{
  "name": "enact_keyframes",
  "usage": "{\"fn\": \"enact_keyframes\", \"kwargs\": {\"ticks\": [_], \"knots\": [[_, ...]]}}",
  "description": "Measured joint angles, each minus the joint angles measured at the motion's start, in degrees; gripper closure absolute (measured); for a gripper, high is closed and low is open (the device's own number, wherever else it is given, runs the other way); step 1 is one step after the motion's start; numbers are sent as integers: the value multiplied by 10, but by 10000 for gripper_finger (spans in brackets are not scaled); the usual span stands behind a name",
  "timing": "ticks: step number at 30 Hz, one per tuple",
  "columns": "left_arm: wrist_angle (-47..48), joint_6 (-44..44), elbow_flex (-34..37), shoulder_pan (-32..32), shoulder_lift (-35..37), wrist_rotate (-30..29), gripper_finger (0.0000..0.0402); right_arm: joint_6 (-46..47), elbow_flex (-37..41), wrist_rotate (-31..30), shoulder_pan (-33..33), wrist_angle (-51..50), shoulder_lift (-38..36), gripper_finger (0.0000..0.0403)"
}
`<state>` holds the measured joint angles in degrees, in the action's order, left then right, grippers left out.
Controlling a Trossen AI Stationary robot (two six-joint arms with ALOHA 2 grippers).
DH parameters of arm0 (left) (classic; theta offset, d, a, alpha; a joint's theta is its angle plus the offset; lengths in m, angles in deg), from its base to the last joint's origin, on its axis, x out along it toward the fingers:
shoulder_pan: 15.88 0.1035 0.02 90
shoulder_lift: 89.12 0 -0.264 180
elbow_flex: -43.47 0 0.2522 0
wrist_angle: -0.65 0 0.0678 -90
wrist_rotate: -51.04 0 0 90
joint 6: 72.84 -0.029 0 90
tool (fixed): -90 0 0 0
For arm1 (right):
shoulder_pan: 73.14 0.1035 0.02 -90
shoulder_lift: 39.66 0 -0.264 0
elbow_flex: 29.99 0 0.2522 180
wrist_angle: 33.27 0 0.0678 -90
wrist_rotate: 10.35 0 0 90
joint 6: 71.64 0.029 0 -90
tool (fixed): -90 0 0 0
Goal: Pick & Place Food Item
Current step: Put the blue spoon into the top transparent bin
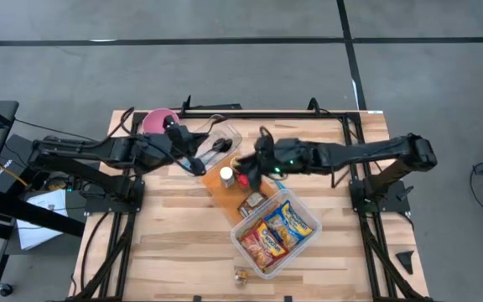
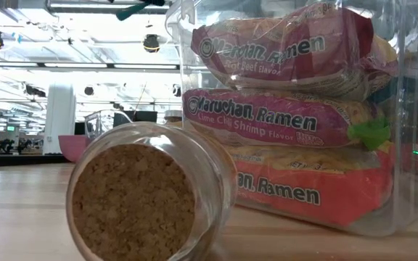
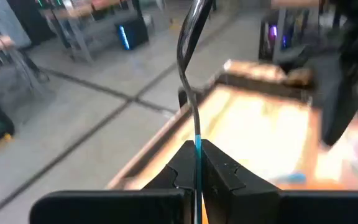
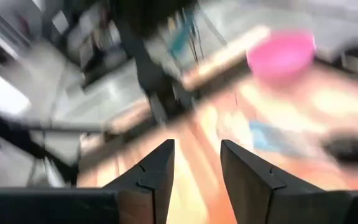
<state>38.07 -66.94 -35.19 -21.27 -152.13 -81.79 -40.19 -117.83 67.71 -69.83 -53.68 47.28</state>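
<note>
The ladle is clamped by its thin handle between the shut fingers of the left gripper, its bowl beyond the fingertips over the table's far edge. The right gripper hangs just beside it, fingers narrowly apart around nothing. Between the two grippers stands one white-capped bottle; past the right gripper lies one clear bin with more than three ramen packets. One pink bowl sits behind the left gripper. One corked jar lies near the bare front edge.
</note>
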Motion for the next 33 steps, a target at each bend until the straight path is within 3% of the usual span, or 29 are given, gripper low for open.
{"fn": "enact_keyframes", "kwargs": {"ticks": [6,13,23,33], "knots": [[81,25,0,10,22,62,399,26,0,-4,53,-194,-63,280],[91,22,0,53,18,131,399,65,0,-71,114,-307,-158,280],[108,21,0,126,-1,207,399,93,0,-182,181,-339,-220,280],[164,-15,0,157,-49,266,399,101,0,-201,206,-313,-224,280]]}}
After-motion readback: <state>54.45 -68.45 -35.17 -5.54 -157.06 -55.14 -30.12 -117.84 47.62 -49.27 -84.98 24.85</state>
